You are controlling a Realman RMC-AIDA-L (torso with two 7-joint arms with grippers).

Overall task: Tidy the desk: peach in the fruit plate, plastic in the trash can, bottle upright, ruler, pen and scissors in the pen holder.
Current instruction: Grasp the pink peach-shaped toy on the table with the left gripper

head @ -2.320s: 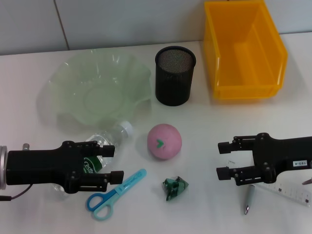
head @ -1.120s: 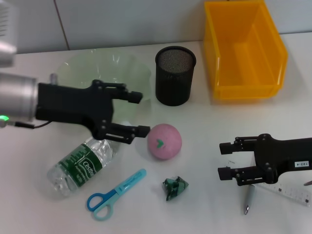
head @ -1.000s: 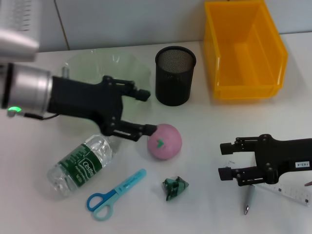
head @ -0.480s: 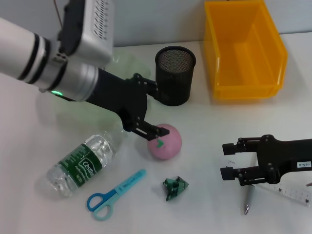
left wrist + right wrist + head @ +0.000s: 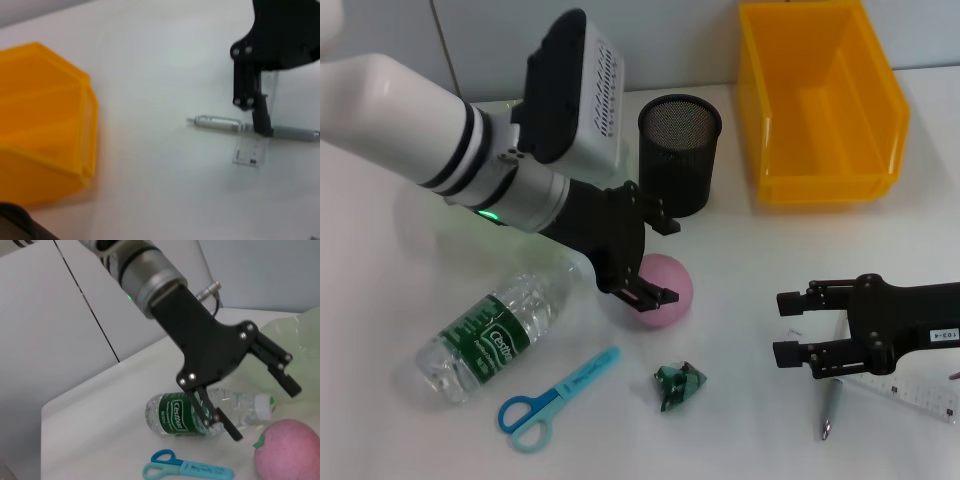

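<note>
Pink peach (image 5: pixel 665 290), green leaf mark; left end effector (image 5: pixel 658 262) apart over it.

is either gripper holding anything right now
No. The left gripper is open over the peach, not closed on it; the right gripper is open and empty.

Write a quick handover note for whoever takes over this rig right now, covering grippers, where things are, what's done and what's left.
Left gripper: open, over the peach, not gripping it.
Right gripper: open, idle above the pen and ruler.
Bottle lies on its side; scissors and plastic scrap on the desk.
Fruit plate, pen holder and yellow bin hold none of these items.
Done: nothing.
Left: everything.
</note>
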